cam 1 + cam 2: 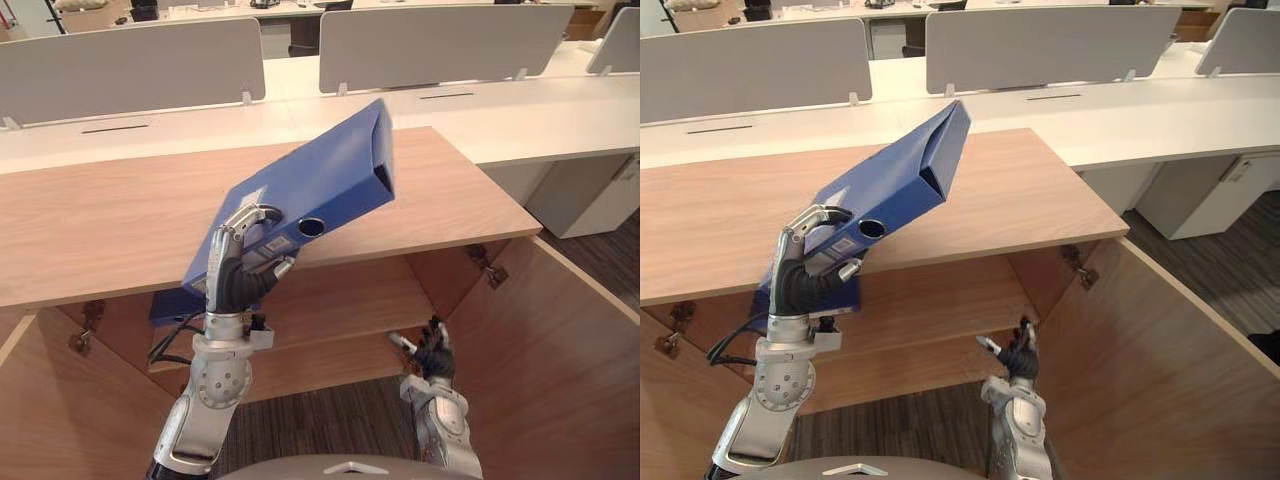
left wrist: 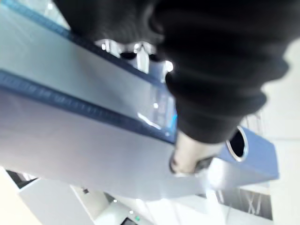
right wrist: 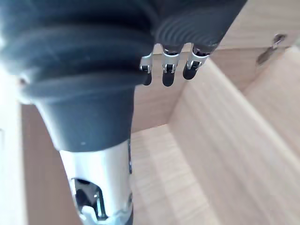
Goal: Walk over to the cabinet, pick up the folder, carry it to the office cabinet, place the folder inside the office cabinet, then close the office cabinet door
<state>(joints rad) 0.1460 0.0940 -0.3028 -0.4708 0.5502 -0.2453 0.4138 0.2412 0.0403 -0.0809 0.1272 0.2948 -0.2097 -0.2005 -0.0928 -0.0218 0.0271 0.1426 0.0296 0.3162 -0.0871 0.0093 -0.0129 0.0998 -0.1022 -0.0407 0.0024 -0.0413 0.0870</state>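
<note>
Your blue folder is held up at a tilt over the front of the open office cabinet.

You see a blue lever-arch folder point(image 1: 300, 190) with a round finger hole point(image 1: 311, 227) in its spine. The left hand point(image 1: 235, 275) grips it at the spine, fingers curled over the edge. Its upper end, showing the dark gap between the covers, points up and to the right above the cabinet's top. Its lower end hangs before the opening at the left. The low wood-grain office cabinet point(image 1: 100, 220) stands open, with the right door point(image 1: 560, 340) wide open towards you and a shelf point(image 1: 340, 300) inside.
</note>
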